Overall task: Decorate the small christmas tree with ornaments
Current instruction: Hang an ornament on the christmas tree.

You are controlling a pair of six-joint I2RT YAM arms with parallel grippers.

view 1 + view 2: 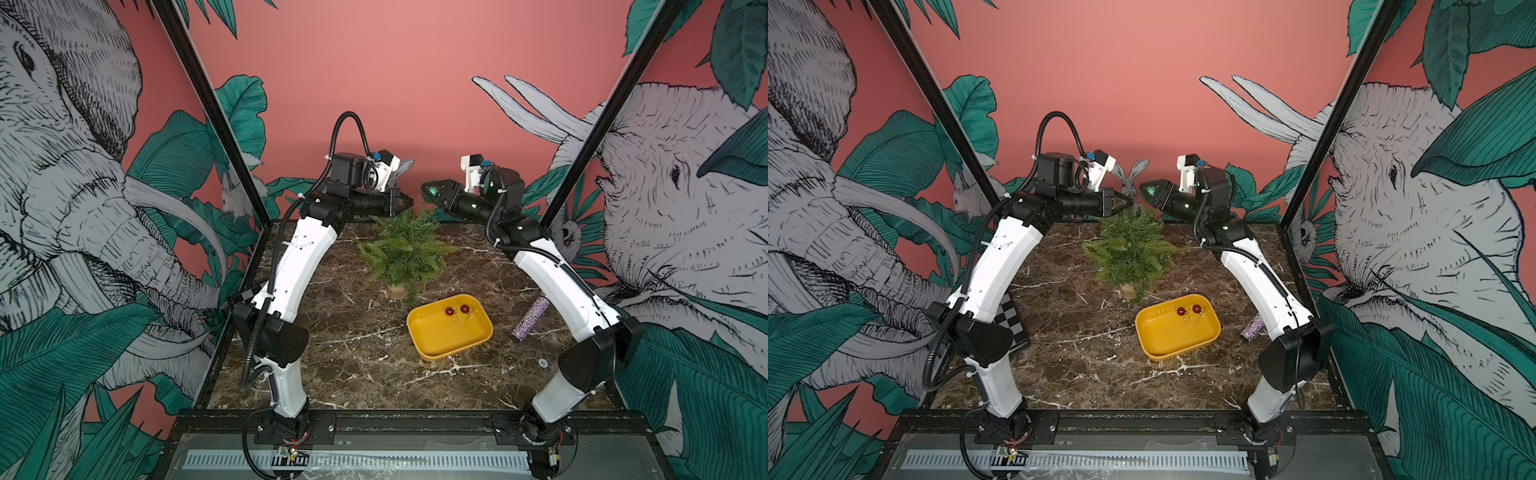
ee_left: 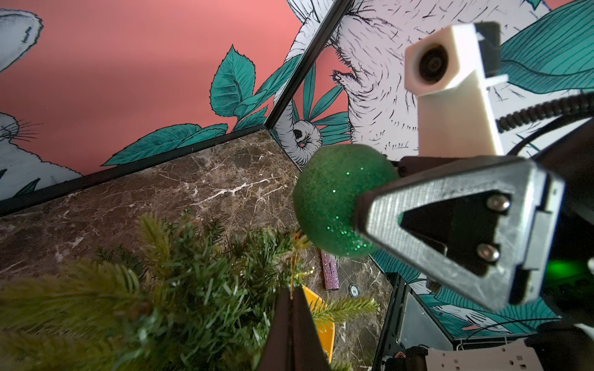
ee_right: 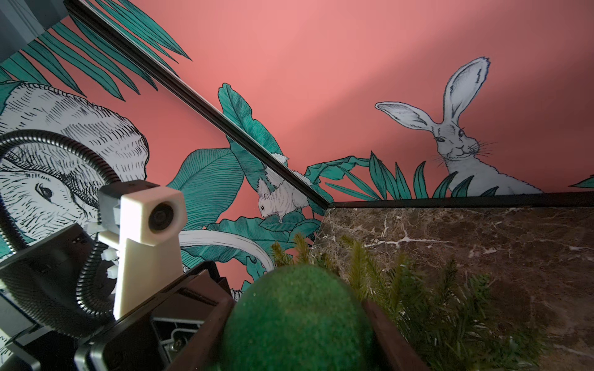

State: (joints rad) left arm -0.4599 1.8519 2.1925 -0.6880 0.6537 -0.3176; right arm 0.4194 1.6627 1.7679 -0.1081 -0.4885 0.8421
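Observation:
The small christmas tree stands in its tan pot at the back middle of the marble table. Just above and right of its top, my right gripper is shut on the glittery green ornament. My left gripper reaches in from the left at the treetop, shut on the thin gold string that hangs from the green ball. Two dark-red ornaments lie in the yellow tray.
The yellow tray sits in front of the tree, to its right. A glittery silver-purple cylinder lies right of the tray, beside the right arm. A checkerboard card lies behind the left arm.

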